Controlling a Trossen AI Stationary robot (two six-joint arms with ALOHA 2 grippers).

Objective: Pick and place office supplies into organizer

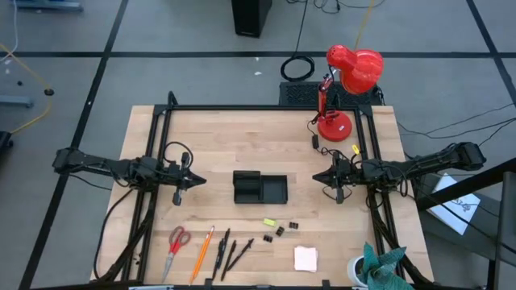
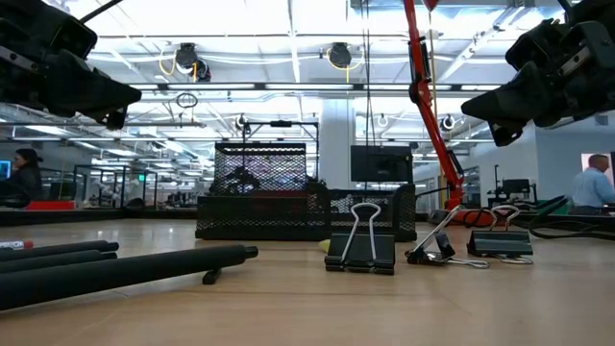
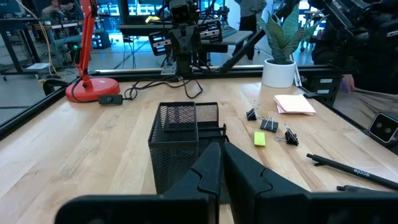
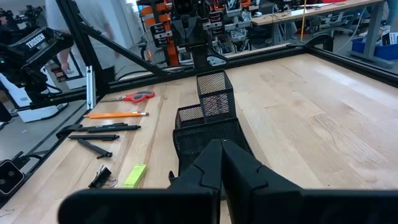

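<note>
STEP: nothing picked yet, I wait at start | ORGANIZER [image 1: 260, 188]: mid tabletop [image 1: 242, 137], between my arms, looks empty | SUPPLIES: scissors [image 1: 176, 242], pencil [image 1: 201, 252], pens [image 1: 229, 251], clips [image 1: 284, 229], note pad [image 1: 305, 258] along near edge | LEFT fingers [image 3: 221, 163]: nearly together, holding nothing | RIGHT fingers [image 4: 221, 163]: closed, holding nothing | NEXT: I think one arm must open, go down to a supply.

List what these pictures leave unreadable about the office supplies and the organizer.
- Organizer: whether anything lies inside; its dark interior in the high view and its mesh walls in the other views hide the floor.
- Black pens: exact count; too small and bunched in the high view, cut off by the edge in the left wrist view.
- Scissors: absent from the low view.
- Note pad: any writing on it is too small.
</note>
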